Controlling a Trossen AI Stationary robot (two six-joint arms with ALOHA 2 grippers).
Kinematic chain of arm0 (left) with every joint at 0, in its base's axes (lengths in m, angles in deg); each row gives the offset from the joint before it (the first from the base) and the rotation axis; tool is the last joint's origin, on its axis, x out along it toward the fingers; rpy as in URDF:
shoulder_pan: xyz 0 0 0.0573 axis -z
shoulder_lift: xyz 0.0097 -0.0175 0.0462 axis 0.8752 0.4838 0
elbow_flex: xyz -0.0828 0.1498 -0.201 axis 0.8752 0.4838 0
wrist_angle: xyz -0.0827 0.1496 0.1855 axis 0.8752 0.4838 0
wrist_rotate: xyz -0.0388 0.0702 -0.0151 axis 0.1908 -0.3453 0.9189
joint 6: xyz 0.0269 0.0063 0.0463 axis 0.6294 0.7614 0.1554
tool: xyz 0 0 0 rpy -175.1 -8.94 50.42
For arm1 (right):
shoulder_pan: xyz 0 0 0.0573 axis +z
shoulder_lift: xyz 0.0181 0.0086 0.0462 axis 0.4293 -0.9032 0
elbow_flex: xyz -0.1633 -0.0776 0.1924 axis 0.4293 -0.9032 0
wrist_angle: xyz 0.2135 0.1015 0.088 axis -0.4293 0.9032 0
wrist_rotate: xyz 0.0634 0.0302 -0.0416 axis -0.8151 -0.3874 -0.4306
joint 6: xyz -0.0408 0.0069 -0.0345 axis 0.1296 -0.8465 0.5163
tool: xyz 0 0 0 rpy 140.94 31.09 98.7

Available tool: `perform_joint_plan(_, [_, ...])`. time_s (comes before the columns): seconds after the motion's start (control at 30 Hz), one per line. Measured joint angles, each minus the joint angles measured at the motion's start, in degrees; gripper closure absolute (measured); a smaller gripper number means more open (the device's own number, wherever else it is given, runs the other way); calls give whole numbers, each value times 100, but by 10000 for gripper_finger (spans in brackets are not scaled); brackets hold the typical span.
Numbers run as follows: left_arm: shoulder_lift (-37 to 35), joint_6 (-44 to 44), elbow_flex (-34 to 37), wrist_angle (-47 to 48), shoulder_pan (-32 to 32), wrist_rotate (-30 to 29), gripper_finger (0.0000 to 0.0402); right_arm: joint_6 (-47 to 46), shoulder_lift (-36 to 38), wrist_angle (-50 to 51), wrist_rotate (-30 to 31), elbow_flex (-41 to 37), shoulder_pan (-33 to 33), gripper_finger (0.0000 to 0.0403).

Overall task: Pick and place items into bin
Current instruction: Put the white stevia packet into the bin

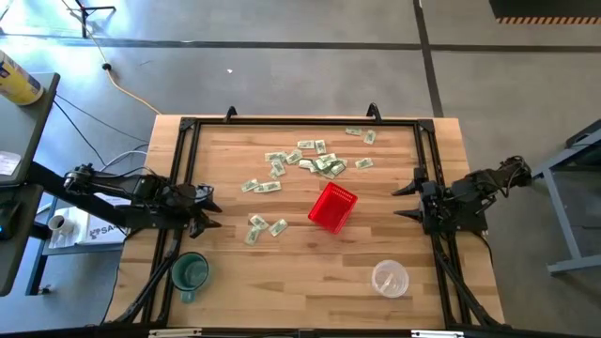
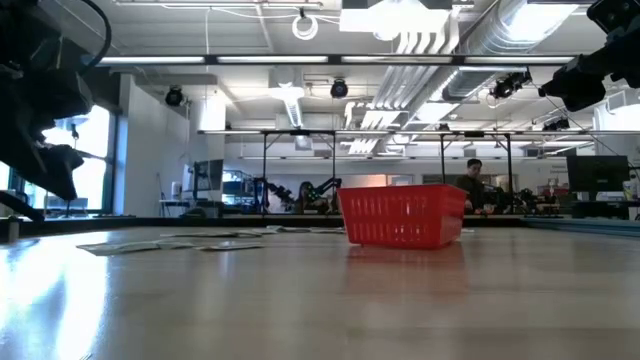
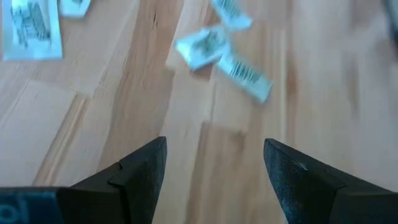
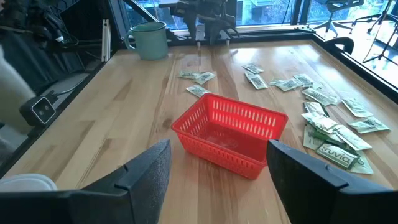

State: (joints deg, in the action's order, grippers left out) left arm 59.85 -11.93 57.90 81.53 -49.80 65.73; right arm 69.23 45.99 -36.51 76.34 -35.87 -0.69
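Many crumpled pale-green-and-white paper items (image 1: 315,161) lie scattered on the wooden table, most toward its far middle, a few (image 1: 265,225) closer to my left gripper. The red mesh bin (image 1: 332,207) stands near the table's middle, empty in the right wrist view (image 4: 231,132). My left gripper (image 1: 214,207) hovers open at the table's left edge, slanting down at bare wood short of some items (image 3: 224,53). My right gripper (image 1: 402,201) hovers open at the right edge, pointing toward the bin.
A green mug (image 1: 190,272) stands at the near left corner and a clear plastic cup (image 1: 389,279) at the near right. A black frame (image 1: 300,123) runs along the table's far and side edges. Bare wood lies between my right gripper and the bin.
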Motion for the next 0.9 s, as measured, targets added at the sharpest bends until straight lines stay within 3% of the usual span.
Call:
perform_joint_plan(0.23, [0,-2438,-2,-997,-2,53,98,0,0,-1,0,-2,1,148])
perform_joint_plan(0.33, [0,-2687,-2,-1177,-2,-10,98,0,-1,-2,0,0,0,148])
perform_joint_plan(0.6, [2,-2681,-2,-2115,-2,-1795,98,0,0,0,0,-2,0,148])
perform_joint_plan(0.9, [13,-3639,-2,-2888,0,-2311,98,0,-1,-1,1,-1,1,148])
